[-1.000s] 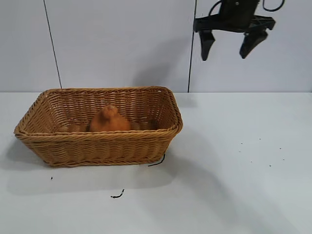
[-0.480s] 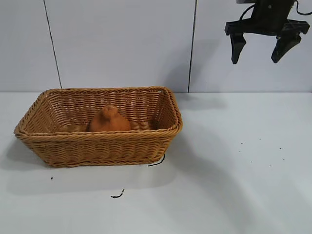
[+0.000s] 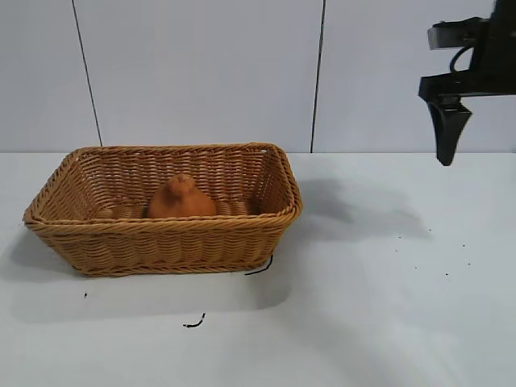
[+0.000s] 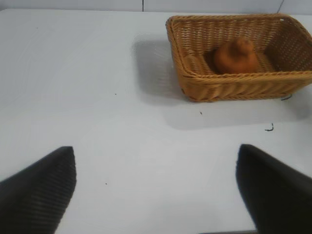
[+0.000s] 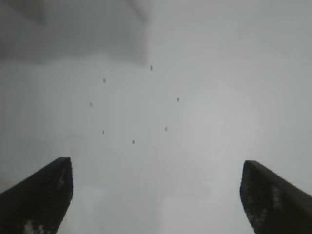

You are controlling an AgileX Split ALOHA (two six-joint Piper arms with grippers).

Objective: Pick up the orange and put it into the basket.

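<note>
Orange down inside basket, far from right gripper, spread wide, empty, job looks done.

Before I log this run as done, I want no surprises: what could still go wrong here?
Little, I think. The orange sits low inside the basket, well under the rim, so it seems unlikely to roll out. The right gripper hangs open, high and off to the side over the table. The left gripper is open too, facing the basket; a forward sweep might nudge it.
</note>
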